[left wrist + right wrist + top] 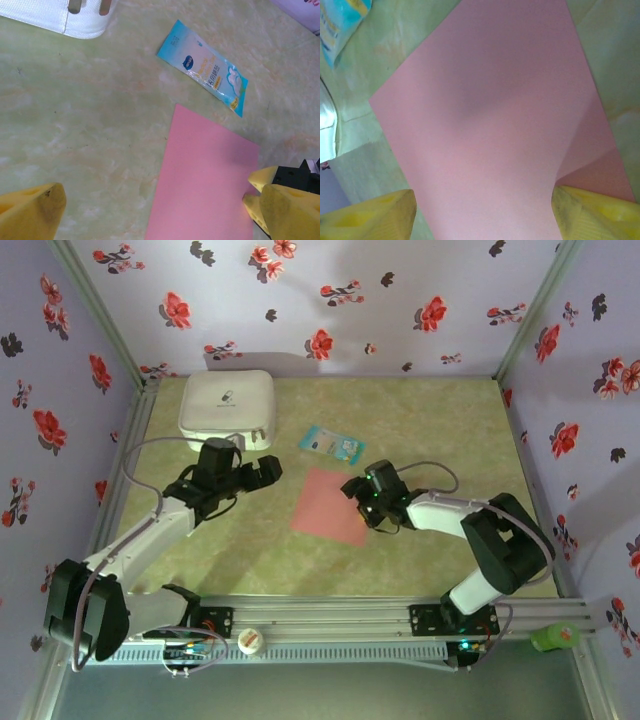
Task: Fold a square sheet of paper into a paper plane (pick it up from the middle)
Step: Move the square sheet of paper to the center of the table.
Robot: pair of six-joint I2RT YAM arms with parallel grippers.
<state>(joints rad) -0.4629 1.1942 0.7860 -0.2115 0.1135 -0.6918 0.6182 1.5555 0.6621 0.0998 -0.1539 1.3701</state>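
Your paper (pixel 328 505) lay flat mid-table (pixel 430 420), a pink square turned only slightly, looking unfolded from top view. Its far corner sat near the blue packet (pixel 331 444), with a gap between them. The white case (pixel 227 405) was at the far left, well apart from the paper.

Your right claw (pixel 358 490) sat low at the paper's right edge. In right wrist view that claw (pixel 485 222) was spread wide, yellow fingers (pixel 370 220) at either bottom corner, paper (pixel 490 115) running between them, nothing gripped. By the right finger the paper looked flat on the table, with darker shadows across it. You couldn't tell whether a finger touched the sheet.

Your left claw (pixel 262 472) hung left of the paper over bare table, between case and paper. In left wrist view this claw (pixel 157 217) was also spread wide and held nothing, fingers (pixel 30 210) at the bottom corners. The paper (pixel 207 175) lay toward the right finger, the packet (pixel 202 67) beyond it, and the case (pixel 60 17) showed at top left
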